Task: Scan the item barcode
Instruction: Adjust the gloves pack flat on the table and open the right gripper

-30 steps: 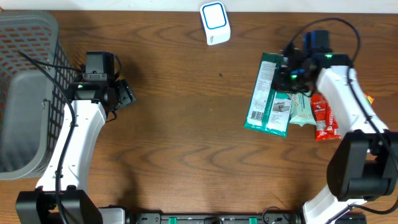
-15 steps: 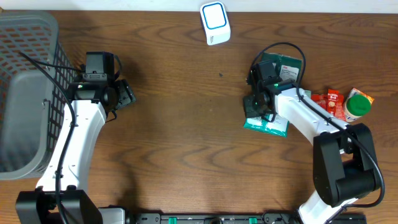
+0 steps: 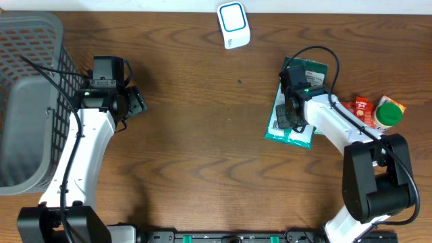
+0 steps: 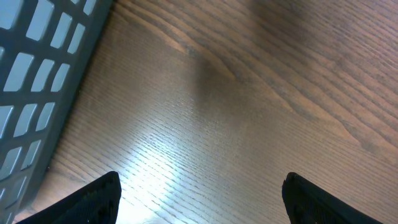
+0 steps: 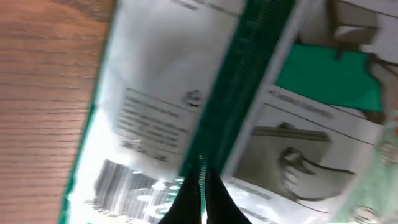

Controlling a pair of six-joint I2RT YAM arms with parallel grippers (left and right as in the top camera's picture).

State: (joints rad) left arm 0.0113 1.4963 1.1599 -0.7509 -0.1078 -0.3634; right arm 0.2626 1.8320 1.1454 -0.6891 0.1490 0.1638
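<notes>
At your right gripper (image 5: 200, 186), the two fingers are pressed fully together, their tips set on the dark green seam that runs down the middle of the green-and-white plastic packet (image 5: 168, 106). You cannot tell from the wrist view whether the seam is pinched between them. A printed barcode (image 5: 121, 177) shows on the white panel just left of the fingertips. From overhead you see that packet (image 3: 275, 123) lying flat on the brown wooden table (image 3: 202, 148), right of centre, under the right arm's wrist. Red sachets (image 3: 358, 111) and a green-capped round container (image 3: 388, 111) lie further right. A white scanner with a blue-framed window (image 3: 233, 25) stands at the far edge. Your left gripper (image 4: 202, 196) hangs spread wide over bare wood, holding nothing, beside the grey plastic mesh basket (image 4: 37, 68)
</notes>
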